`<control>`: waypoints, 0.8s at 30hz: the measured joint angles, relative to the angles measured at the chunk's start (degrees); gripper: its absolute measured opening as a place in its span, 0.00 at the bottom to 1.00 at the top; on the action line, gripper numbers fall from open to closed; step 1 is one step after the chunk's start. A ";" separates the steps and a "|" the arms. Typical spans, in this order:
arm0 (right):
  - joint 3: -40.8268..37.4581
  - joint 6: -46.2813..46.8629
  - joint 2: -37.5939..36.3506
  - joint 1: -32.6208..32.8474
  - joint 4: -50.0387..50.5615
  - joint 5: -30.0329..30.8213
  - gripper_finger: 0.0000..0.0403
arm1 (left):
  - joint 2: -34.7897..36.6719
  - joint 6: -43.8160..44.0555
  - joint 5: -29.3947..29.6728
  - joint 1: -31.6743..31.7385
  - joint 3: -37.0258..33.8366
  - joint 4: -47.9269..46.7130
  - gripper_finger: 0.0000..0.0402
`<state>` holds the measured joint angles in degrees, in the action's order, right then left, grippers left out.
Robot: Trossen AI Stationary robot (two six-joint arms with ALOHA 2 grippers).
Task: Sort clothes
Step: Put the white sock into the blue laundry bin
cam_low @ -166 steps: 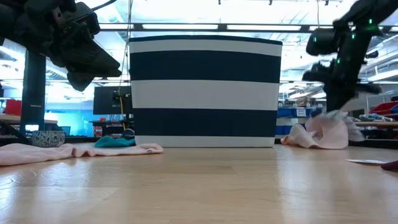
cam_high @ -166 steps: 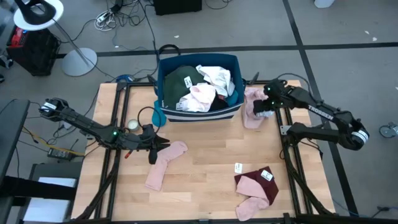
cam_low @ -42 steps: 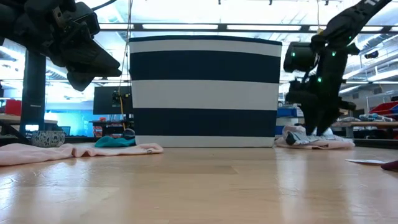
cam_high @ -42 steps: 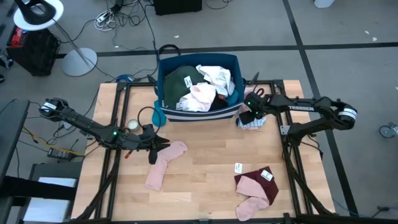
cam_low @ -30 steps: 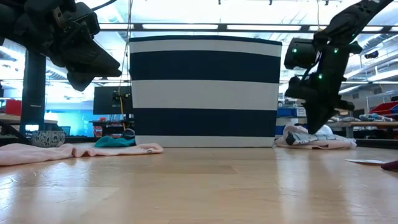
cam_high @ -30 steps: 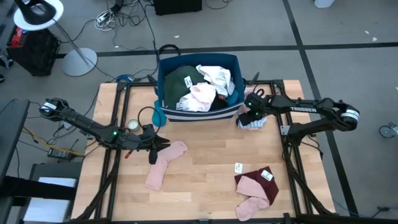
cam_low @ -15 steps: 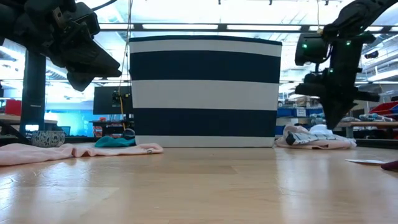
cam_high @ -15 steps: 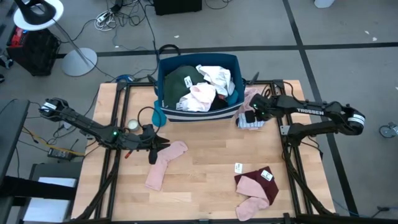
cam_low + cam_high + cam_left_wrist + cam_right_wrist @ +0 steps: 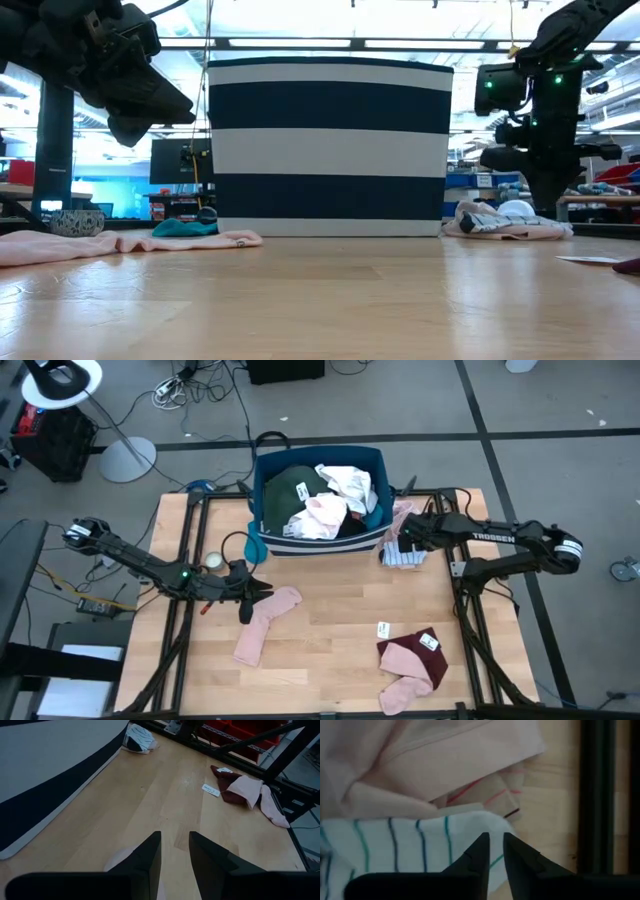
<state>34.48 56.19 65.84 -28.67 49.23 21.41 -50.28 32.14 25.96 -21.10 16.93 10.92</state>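
R end effector [image 9: 404,538] lowered toward striped cloth [image 9: 404,555], barely parted; bin [image 9: 318,544] holds clothes [image 9: 318,500].

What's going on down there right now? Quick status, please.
Right hand over the striped white garment beside the bin, holding nothing. Left hand empty above the pink sock. Nothing blocking.

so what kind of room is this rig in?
Looks like a robotics lab or workshop: cables strewn over a grey floor, ceiling strip lights, and shelving with red bins behind the table.
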 joint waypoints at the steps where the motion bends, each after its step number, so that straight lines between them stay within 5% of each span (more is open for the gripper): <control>1: 0.00 0.40 0.44 0.00 -0.02 1.14 0.16 | 0.00 0.01 0.00 0.00 0.00 0.00 0.26; 8: -1.18 0.67 3.72 -0.79 -3.07 3.03 0.34 | 0.00 0.02 0.00 -0.02 0.00 0.00 0.26; 14: -4.42 -0.54 6.70 -2.32 -8.42 -2.39 0.40 | 0.00 0.04 0.00 -0.01 0.00 0.00 0.26; 18: -5.53 -1.51 7.08 -2.56 -10.52 -3.47 0.31 | 0.00 0.04 0.00 -0.01 0.00 0.00 0.26; 24: -5.60 -1.97 6.43 -2.54 -10.97 -4.32 0.03 | 0.00 0.05 0.00 0.00 0.00 -0.02 0.26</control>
<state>28.88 54.21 72.28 -31.20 38.26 17.08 -50.28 32.19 25.96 -21.10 16.93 10.90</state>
